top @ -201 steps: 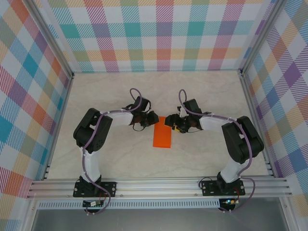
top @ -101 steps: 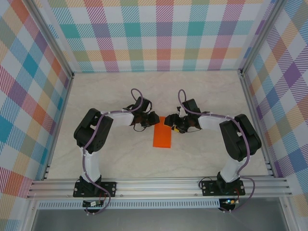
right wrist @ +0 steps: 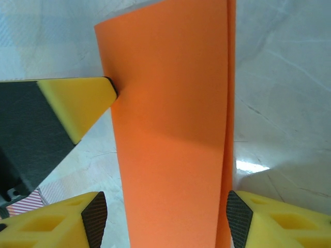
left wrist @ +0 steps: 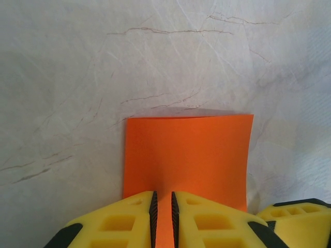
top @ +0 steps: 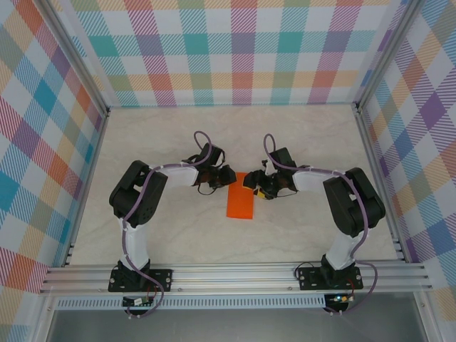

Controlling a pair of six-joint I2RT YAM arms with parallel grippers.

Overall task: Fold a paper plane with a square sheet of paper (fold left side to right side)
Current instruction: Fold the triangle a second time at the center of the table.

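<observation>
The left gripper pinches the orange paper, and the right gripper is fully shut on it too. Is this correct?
Not quite. The left gripper only presses on the orange paper from above, and the right gripper is open: the right wrist view shows its fingers apart, one on each side of the paper.

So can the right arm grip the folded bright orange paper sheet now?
Likely yes: the right gripper stands open with the folded bright orange paper sheet between its jaws; the left gripper presses on it from above elsewhere.

Cannot see the far end of the square sheet of paper (top: 241, 204) from above, covered by left gripper (top: 229, 176) and right gripper (top: 251, 182); cut off at bottom in both wrist views.
</observation>
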